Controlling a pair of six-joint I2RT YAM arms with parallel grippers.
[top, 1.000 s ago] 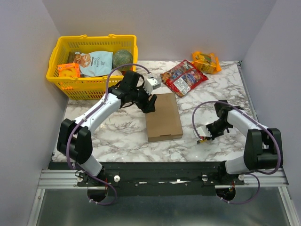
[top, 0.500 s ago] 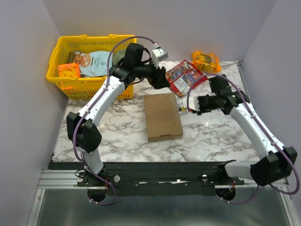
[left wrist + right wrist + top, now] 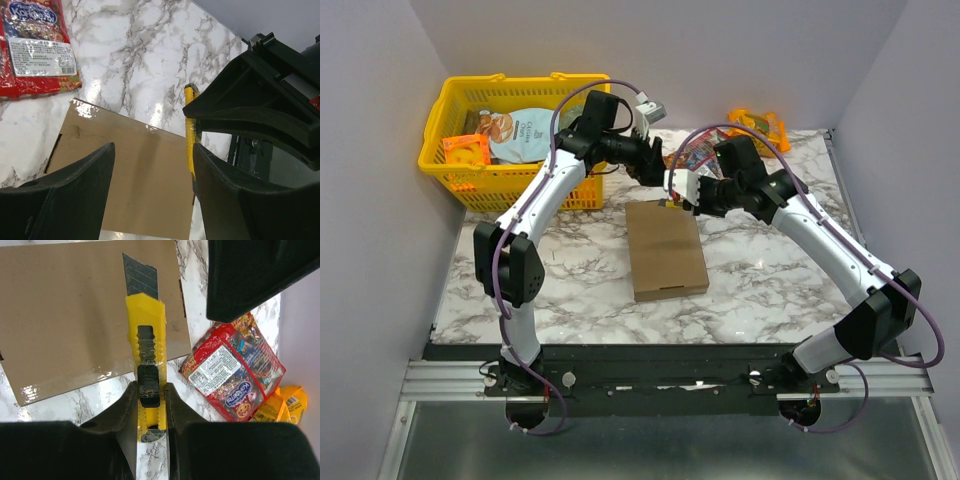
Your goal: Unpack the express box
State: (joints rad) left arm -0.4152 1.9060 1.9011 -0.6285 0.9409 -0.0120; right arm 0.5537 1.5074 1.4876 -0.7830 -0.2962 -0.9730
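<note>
The express box [image 3: 667, 250], plain brown cardboard, lies flat and closed mid-surface [image 3: 570, 270], just in front of a red snack bag [image 3: 232, 367]. The bag's blue logo is legible, but the fine print on its white panel is too small to read. The right end effector [image 3: 148, 395] is clamped on a yellow utility knife [image 3: 147, 365], whose extended blade is over the box's far end. The left end effector [image 3: 152, 150] hangs above that end with its 2 fingers apart, holding nothing. A yellow basket [image 3: 450, 165] sits far left.
</note>
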